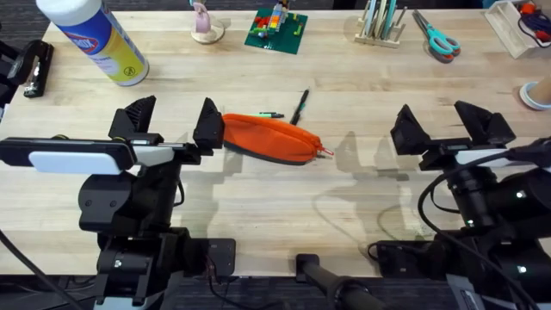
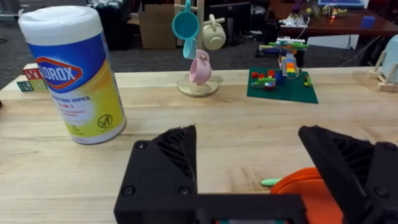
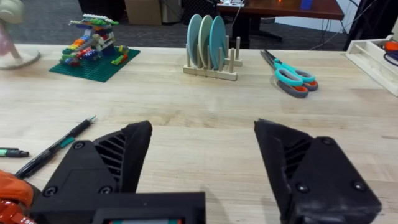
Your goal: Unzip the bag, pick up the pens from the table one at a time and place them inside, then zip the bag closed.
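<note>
Left hand (image 1: pixel 172 120) spread wide, one finger touching bag (image 1: pixel 271 139) end, mid worktop (image 1: pixel 344 86). Right hand (image 1: pixel 452 120) spread, holding nothing. Pens (image 1: pixel 299 107) behind bag.

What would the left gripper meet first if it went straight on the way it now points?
Probably bare table. The open left gripper has the bag under its right finger; farther ahead stand the mug tree and brick model.

bare table (image 1: pixel 362 198) between arms, bag (image 1: pixel 271 139) left of centre

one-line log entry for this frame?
left hand open at pouch end | right hand open, idle | pens on table
</note>
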### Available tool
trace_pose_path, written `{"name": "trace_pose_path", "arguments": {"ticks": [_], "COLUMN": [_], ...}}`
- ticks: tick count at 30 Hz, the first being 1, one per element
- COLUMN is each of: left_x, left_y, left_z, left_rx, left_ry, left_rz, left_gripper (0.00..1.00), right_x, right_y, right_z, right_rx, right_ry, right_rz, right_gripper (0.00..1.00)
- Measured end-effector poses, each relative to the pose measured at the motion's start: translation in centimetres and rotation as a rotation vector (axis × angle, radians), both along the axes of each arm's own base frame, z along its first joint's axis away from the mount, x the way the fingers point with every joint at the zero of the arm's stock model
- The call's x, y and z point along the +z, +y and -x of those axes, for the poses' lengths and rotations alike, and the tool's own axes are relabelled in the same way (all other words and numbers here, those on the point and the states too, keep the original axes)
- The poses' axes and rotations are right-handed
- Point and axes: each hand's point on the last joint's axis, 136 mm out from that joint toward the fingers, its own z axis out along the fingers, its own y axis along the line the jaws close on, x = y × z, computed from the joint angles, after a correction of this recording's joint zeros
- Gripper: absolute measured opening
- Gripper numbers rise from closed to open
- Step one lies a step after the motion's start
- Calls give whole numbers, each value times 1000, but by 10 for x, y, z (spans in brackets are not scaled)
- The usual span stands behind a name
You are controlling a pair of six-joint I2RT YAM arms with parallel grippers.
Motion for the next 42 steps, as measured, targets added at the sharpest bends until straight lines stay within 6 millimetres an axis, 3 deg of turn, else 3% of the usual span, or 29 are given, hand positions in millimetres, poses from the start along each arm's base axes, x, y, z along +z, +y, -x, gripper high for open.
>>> {"name": "trace_pose_path", "arguments": {"ticks": [30,35,42], "left_x": [-4,23,75], "left_y": [0,0,0], "left_z": [2,5,0], "left_rx": [1,2,2], "left_ry": [49,45,28], "left_rz": [-3,-3,-9], "left_gripper": [992,993,991], "right_x": [-3,0,46], "right_y": [-4,-12,-15], "right_z": [4,12,7], "right_rx": [-20,-67,-84], "right_ry": [52,137,163], "right_rz": [3,12,24], "right_gripper": [996,997,997]}}
